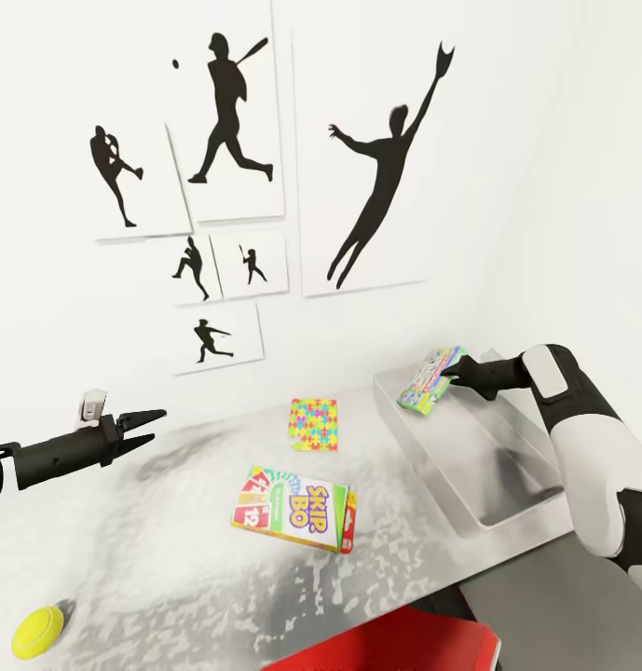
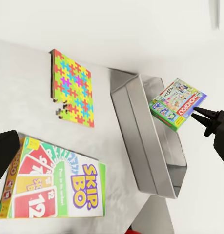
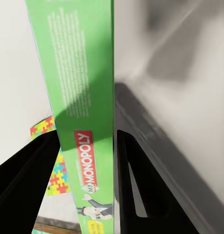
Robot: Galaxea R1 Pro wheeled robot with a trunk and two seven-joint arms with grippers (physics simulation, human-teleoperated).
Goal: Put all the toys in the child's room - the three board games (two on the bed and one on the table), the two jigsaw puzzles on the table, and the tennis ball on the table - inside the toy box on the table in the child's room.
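Directly beneath the right end effector, which pinches the Monopoly box by one edge, lies the toy box, while the left end effector hovers open.

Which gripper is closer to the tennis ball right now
Left. The left gripper hovers open above the table's near-left part, with the tennis ball below it near the front edge. The right gripper is far across, holding the Monopoly box over the toy box.
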